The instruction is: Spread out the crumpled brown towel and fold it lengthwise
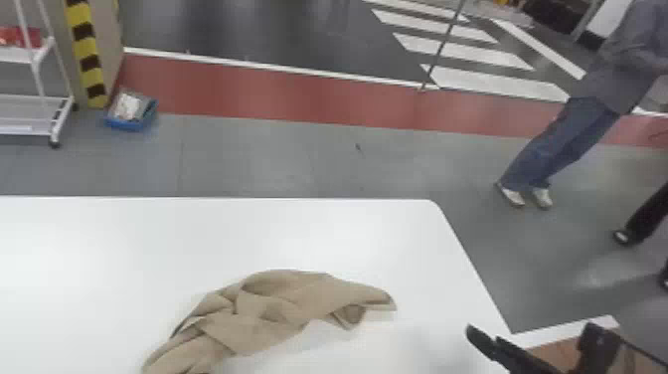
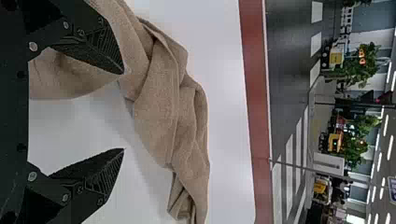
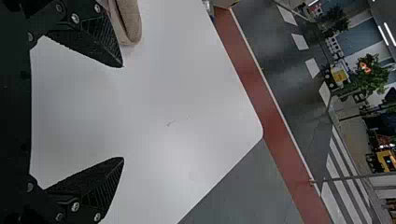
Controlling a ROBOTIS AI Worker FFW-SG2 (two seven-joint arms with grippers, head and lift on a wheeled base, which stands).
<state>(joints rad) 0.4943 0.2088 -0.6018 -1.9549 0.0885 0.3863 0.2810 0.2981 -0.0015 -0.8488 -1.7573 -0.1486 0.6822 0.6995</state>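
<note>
a crumpled brown towel [image 1: 283, 303] lies on a white table [image 1: 149, 238]. the left gripper [image 2: 124, 111] and right gripper [image 1: 530, 328] both hang spread.

From where I stand, this looks like a large indoor workshop or lab hall; which of the two I can't tell. Past the white worktable [image 1: 124, 238], a red lane [image 1: 273, 94] crosses the grey floor [image 1: 248, 159], with white crosswalk stripes [image 1: 462, 51] beyond. Yellow-and-black hazard tape [image 1: 87, 47] stands beside a wheeled rack [image 1: 25, 131]; farther off are leafy plants [image 2: 350, 70] under ceiling strip lights [image 2: 385, 125].
</note>
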